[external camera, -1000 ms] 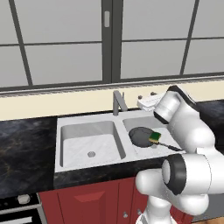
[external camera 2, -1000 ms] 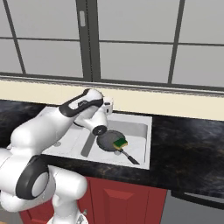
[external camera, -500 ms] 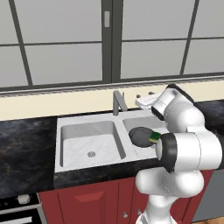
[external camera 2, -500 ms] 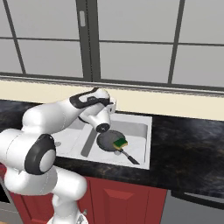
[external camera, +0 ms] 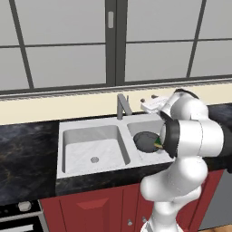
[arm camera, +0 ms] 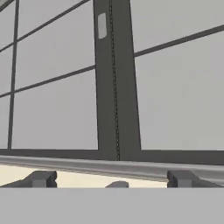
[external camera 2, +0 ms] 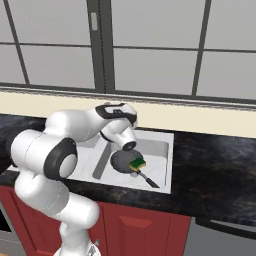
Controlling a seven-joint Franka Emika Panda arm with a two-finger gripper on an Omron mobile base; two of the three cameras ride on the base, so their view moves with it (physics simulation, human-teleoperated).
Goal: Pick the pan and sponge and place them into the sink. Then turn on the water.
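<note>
Black pan (external camera 2: 123, 161); yellow-green sponge (external camera 2: 137, 163); white-grey sink (external camera: 90, 147); dark marbled counter (external camera: 25, 149); red cabinets (external camera: 95, 208).

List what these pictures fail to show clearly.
- Pan: right part hidden by the arm in the left base view.
- Sponge: only a sliver shows past the arm in the left base view.
- Faucet: screened by the arm in the right base view.
- Right basin drain: covered by the pan.

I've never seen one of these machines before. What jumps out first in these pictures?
The big white arm bends over a double sink set in a dark counter under a wide window. In the sink's right basin lies a black pan with a yellow-and-green sponge on it. The gripper is open and empty, pointing toward the window frame above the faucet.
</note>
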